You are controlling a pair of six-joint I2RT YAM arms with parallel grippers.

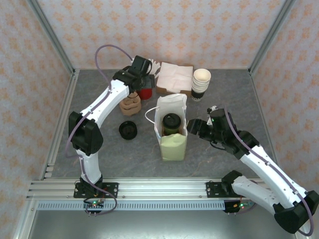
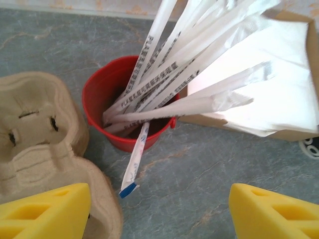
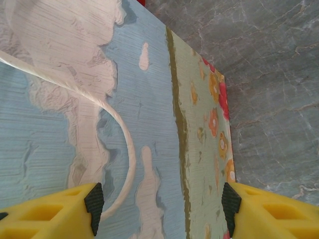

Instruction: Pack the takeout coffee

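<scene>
Top external: one takeout coffee [image 1: 171, 122] is seen standing inside one paper bag [image 1: 173, 145]. The right gripper [image 1: 191, 126] is placed just beside the bag's right wall, the left gripper [image 1: 141, 81] over one red cup [image 1: 145, 93].

Left wrist: the jaws are spread and nothing is held. Wrapped straws [image 2: 164, 74] are revealed in the cup.

Right wrist: the jaws are spread astride the bag's printed corner; contact cannot be told.
</scene>
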